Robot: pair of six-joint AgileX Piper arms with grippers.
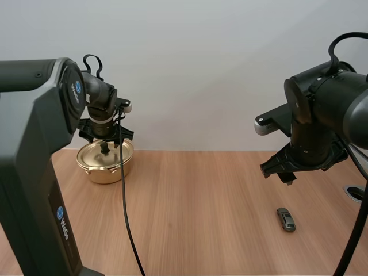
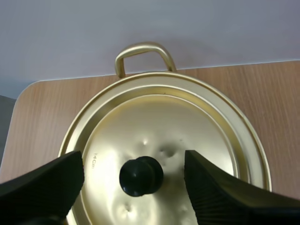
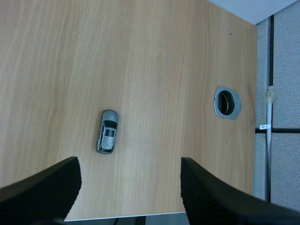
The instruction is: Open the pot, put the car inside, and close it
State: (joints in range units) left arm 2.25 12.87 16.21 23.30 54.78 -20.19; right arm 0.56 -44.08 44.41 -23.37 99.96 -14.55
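Brass-gold and unopened: your pot (image 1: 105, 167) sits at the far left of the table (image 1: 195, 195) with its lid (image 2: 164, 126) seated flat on the rim, so no part of the task is done yet. Your left gripper (image 2: 134, 161) is spread wide over the lid, one finger on each side of the black knob (image 2: 140, 176), neither touching it. Whether the tips are down at knob height or a little above it is hard to judge from these angles.

The car (image 3: 108, 131), small and grey, lies on bare wood on the right side of the table, well apart from the pot. Your right gripper (image 3: 129, 163) hangs above the table near it, fingers apart and holding nothing. The car lies a little ahead of the tips, not between them.

Left to do, as I read it: close on the knob and lift the lid away, pick up the car, carry it across and drop it in, then set the lid back.
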